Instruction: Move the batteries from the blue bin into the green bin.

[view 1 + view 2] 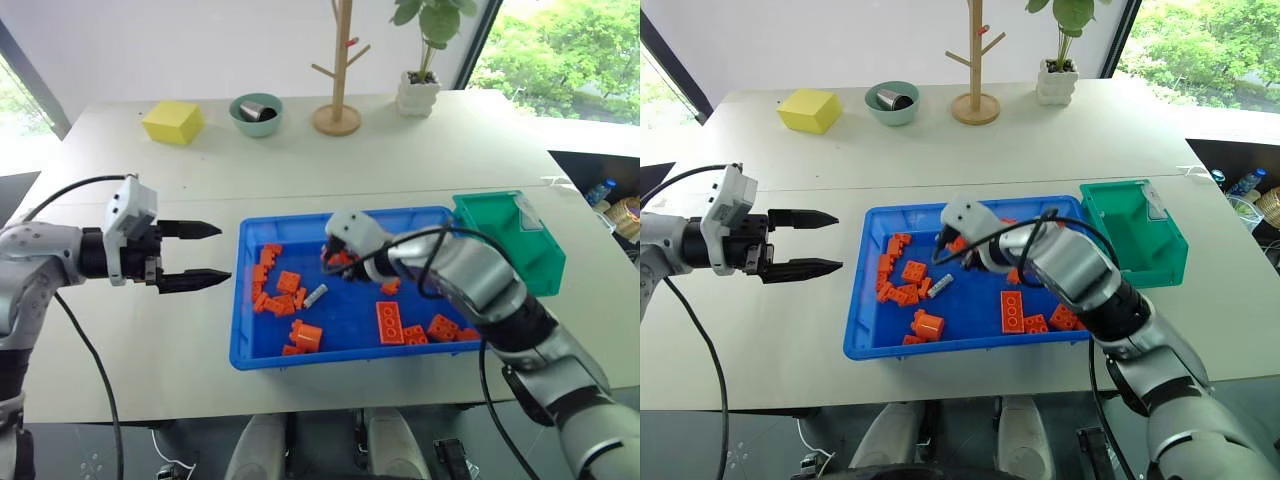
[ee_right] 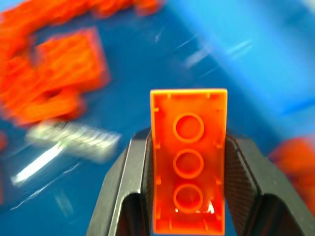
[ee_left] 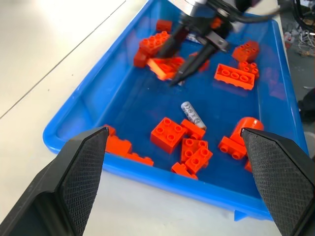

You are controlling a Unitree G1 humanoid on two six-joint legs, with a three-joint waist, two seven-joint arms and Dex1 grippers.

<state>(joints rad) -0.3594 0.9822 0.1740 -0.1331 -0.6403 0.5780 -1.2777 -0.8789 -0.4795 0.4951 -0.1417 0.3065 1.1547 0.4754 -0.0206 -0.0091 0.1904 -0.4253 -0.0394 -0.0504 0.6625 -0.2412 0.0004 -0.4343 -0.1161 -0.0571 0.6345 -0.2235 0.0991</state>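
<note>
Battery (image 1: 940,285): lies loose on floor of blue bin (image 1: 865,305), among orange bricks (image 1: 908,282).
Right gripper (image 2: 188,196): over the bin, fingers clamped on an orange brick (image 2: 188,162), not a battery.
Green bin (image 1: 1160,262): touching blue bin's far-right corner.
Left gripper (image 1: 208,254): jaws wide apart, nothing held, beside blue bin.

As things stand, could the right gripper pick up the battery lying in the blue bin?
Probably not yet: the right gripper is shut on an orange brick. The battery lies uncovered on the blue bin floor close by, so only that brick stands in the way.
</note>
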